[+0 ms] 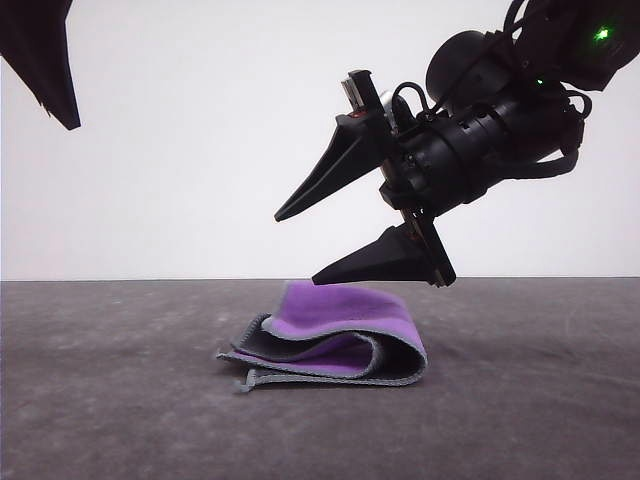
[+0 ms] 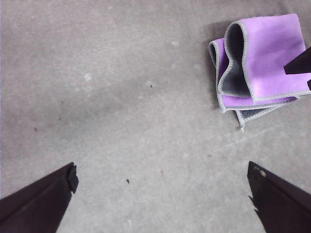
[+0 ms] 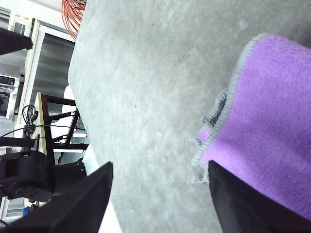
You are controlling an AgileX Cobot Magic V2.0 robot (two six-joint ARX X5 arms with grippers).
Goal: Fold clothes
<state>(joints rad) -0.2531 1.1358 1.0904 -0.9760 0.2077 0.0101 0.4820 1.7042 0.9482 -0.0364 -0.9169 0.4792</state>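
Purple-up cloth (image 1: pixel 340 340) | folded, charcoal inside | grey edging | on table (image 1: pixel 120 400)

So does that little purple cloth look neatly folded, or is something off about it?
It looks loosely folded. The cloth lies on the grey table in bulging layers that gape on its left side, and one grey-edged corner pokes out past the rest. The right tool hangs open just above it, holding nothing.

The folded purple and charcoal cloth (image 1: pixel 335 345) lies on the grey table (image 1: pixel 110 390); the right gripper (image 1: pixel 298 244), jaws apart, hangs just above it.
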